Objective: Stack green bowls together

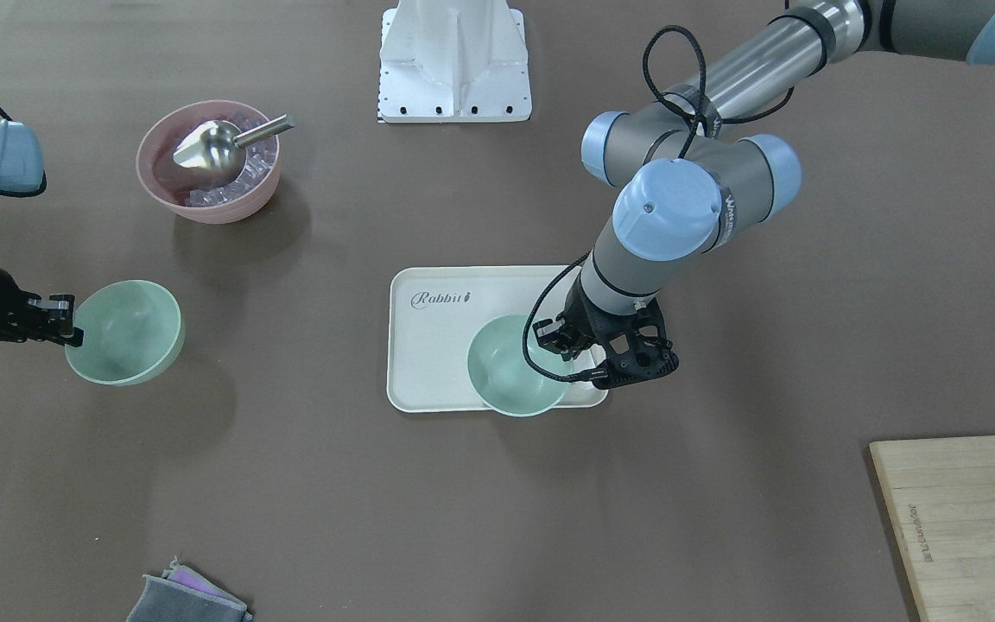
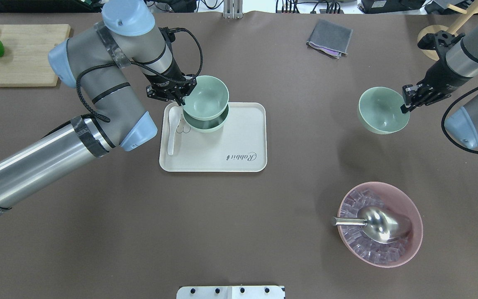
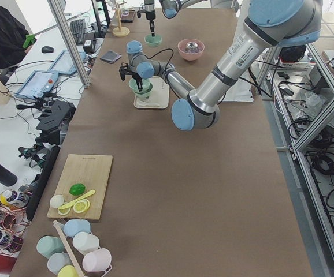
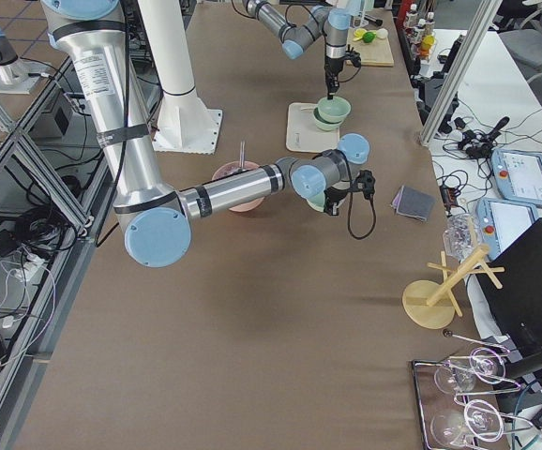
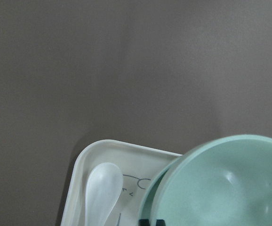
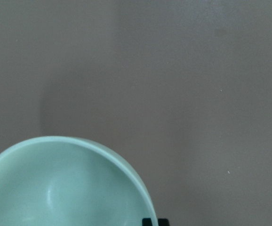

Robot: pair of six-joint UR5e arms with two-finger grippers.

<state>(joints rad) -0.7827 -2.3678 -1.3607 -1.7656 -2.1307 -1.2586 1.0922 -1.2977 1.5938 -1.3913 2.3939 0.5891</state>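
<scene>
My left gripper point(image 2: 185, 93) is shut on the rim of a pale green bowl point(image 2: 206, 96). It holds that bowl over a second green bowl point(image 2: 206, 124), which sits on the white tray point(image 2: 247, 141). The upper bowl hangs slightly off-centre, and I cannot tell whether the two touch. In the front-facing view the held bowl point(image 1: 510, 367) hides the lower one, with the left gripper point(image 1: 560, 339) at its rim. My right gripper point(image 2: 407, 99) is shut on the rim of a third green bowl point(image 2: 382, 110), lifted above the table at the right. This bowl point(image 1: 126, 333) casts a shadow below.
A white spoon point(image 2: 172, 133) lies on the tray beside the bowls. A larger pink bowl point(image 2: 413, 245) with ice and a metal scoop point(image 2: 378, 224) stands front right. A cutting board point(image 2: 19, 54) with fruit is far left, and a grey cloth point(image 2: 329, 38) lies at the far edge.
</scene>
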